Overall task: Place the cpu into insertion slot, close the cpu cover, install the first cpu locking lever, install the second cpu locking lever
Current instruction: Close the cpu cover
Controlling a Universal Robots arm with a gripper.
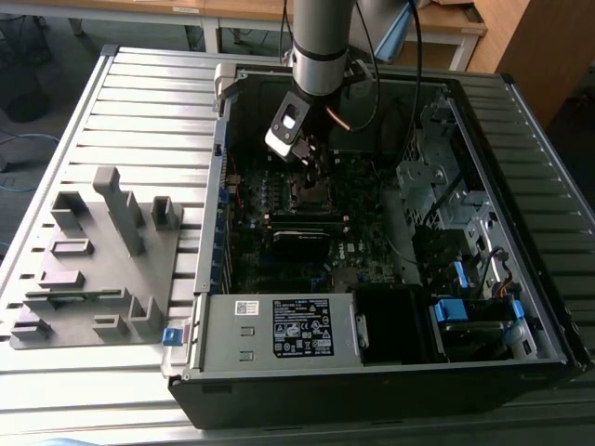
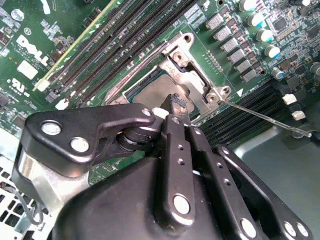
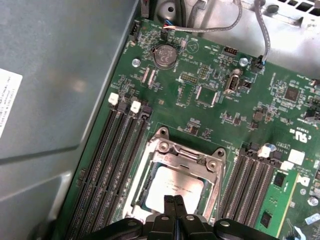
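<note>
The cpu (image 3: 175,186) is seen framed by the cpu cover (image 3: 192,159), which is laid over it. The pincer (image 3: 173,199) is clenched, empty, just above the cover's edge.

**Socket area: what can't be seen**

Second wrist view: gripper (image 2: 177,104) blocks part of the cpu (image 2: 150,92) and the cpu cover (image 2: 192,72). First wrist view: one edge of the cover is lost behind the fingertips (image 3: 169,207) and the picture's edge. Exterior view: cpu too small to make out; arm (image 1: 325,37) cut off above.

Open computer case (image 1: 325,398) on slatted table (image 1: 149,102), grey fixture tray (image 1: 88,279) beside, memory slots (image 3: 107,165)
</note>
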